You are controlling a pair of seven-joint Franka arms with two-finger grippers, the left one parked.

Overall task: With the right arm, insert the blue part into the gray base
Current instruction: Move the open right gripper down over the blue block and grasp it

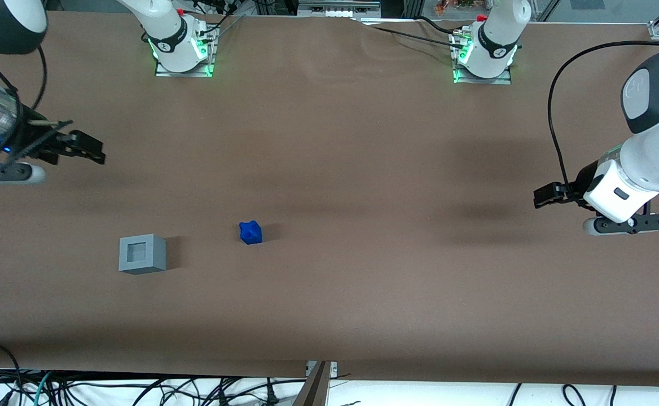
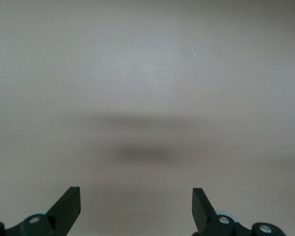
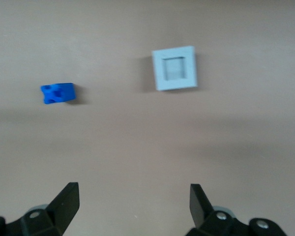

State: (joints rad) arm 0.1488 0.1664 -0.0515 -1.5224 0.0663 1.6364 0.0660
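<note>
Currently: my gripper (image 1: 95, 151) spread wide, holding nothing, above table (image 1: 363, 169) | blue part (image 1: 250, 232) beside gray base (image 1: 142, 254), apart | nothing between them.

The blue part (image 1: 250, 232) and the gray base (image 1: 142, 254) look like matt plastic; the brown table (image 1: 363, 169) cover looks like cloth (smooth); the gripper (image 1: 84, 148), held above it, is matt black.

One blue part (image 1: 250, 232); one gray base (image 1: 142, 254); one gripper (image 1: 84, 148), raised, toward working arm's end.
</note>
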